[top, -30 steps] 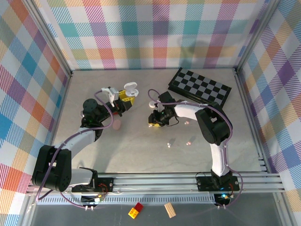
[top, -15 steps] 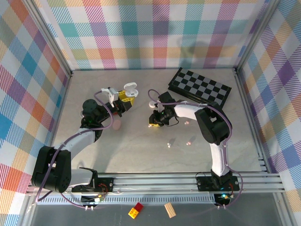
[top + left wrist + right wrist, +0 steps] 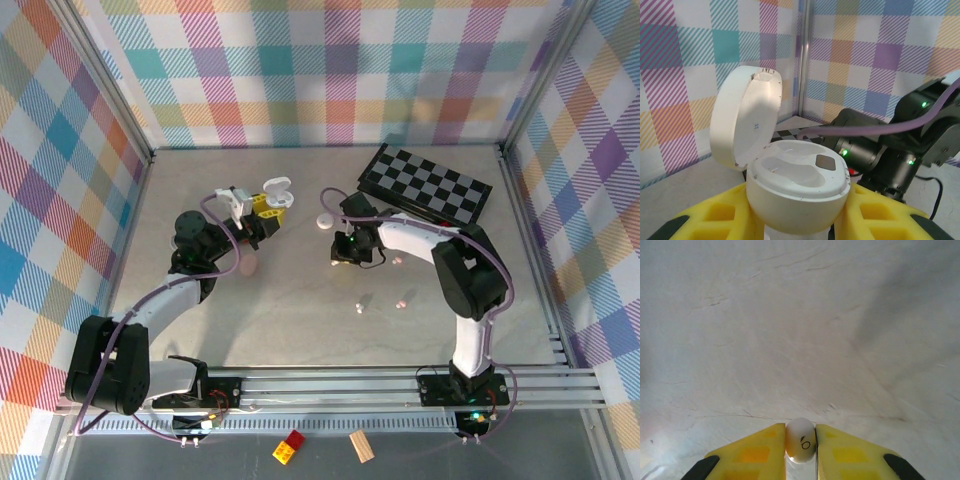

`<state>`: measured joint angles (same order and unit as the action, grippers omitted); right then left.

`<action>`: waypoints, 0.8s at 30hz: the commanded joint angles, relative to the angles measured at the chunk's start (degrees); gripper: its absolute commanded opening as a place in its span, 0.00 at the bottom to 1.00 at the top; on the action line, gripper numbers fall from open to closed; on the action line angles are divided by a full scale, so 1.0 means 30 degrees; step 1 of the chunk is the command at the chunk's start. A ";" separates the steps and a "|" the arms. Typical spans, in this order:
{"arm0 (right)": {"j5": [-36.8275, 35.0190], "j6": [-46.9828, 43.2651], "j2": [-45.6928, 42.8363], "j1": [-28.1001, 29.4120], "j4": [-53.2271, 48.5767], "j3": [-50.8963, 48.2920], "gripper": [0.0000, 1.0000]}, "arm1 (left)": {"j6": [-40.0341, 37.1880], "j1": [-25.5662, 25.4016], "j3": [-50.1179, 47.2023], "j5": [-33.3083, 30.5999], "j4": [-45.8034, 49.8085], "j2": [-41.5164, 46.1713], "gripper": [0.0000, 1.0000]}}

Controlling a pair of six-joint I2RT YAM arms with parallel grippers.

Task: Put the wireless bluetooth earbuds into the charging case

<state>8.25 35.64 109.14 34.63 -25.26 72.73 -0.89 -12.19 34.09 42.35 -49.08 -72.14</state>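
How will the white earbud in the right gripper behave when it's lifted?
The earbud looks smooth and rounded, so it may slip or pivot between the right gripper's flat yellow fingers. It is tiny beside them, so probably very light. Dropped on the table, it would likely roll.

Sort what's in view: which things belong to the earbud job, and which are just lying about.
Job: open charging case held in the left gripper; earbud pinched by the right gripper; loose earbuds on the table.
Lying about: chessboard; wooden block; red-and-yellow brick.
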 commanded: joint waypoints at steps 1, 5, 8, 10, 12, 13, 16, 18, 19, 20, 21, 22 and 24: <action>-0.2688 -0.0203 -0.0906 0.0035 -0.2323 -0.0159 0.18 | -0.0705 0.0312 -0.0046 0.0115 0.0383 0.0579 0.33; -0.4022 -0.0517 -0.1106 0.0028 -0.3089 -0.0278 0.19 | -0.0880 0.0308 0.0119 0.0207 0.0583 0.0470 0.34; -0.4446 -0.0611 -0.1199 0.0014 -0.3417 -0.0304 0.19 | -0.0910 0.0304 0.0181 0.0196 0.0602 0.0379 0.33; -0.4588 -0.0632 -0.1330 0.0028 -0.3419 -0.0366 0.19 | -0.0925 0.0289 0.0181 0.0206 0.0604 0.0393 0.33; -0.4676 -0.0769 -0.1497 0.0028 -0.3392 -0.0351 0.19 | -0.0881 0.0283 0.0207 0.0217 0.0570 0.0345 0.33; -0.4713 -0.0781 -0.1636 0.0029 -0.3270 -0.0406 0.19 | -0.0849 0.0282 0.0210 0.0257 0.0536 0.0302 0.33; -0.4321 -0.1047 -0.2587 0.0028 -0.2048 -0.1061 0.19 | -0.0822 0.0268 0.0212 0.0379 0.0457 0.0200 0.33; -0.3563 -0.1352 -0.3552 0.0002 -0.0593 -0.1872 0.17 | -0.0876 0.0198 0.0210 0.0395 0.0450 0.0128 0.33; -0.3288 -0.1463 -0.4025 -0.0001 0.0030 -0.2212 0.17 | -0.0919 0.0123 0.0212 0.0404 0.0394 0.0140 0.33; -0.2896 -0.1594 -0.4599 0.0001 0.0671 -0.2594 0.17 | -0.0985 0.0029 0.0210 0.0386 0.0393 0.0110 0.33; -0.2515 -0.1761 -0.5194 -0.0001 0.1461 -0.2951 0.17 | -0.1091 -0.0103 0.0245 0.0320 0.0421 0.0083 0.33; -0.2157 -0.1927 -0.5704 -0.0001 0.1969 -0.3220 0.17 | -0.1202 -0.0220 0.0241 0.0285 0.0472 0.0047 0.33; -0.1329 -0.2385 -0.6826 -0.0001 0.2659 -0.3470 0.17 | -0.1554 -0.0489 0.0295 0.0151 0.0594 -0.0014 0.33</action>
<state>-0.32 31.42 93.06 34.63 -24.14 63.16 -3.18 -12.78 34.09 42.41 -46.59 -72.03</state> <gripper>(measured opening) 0.171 0.334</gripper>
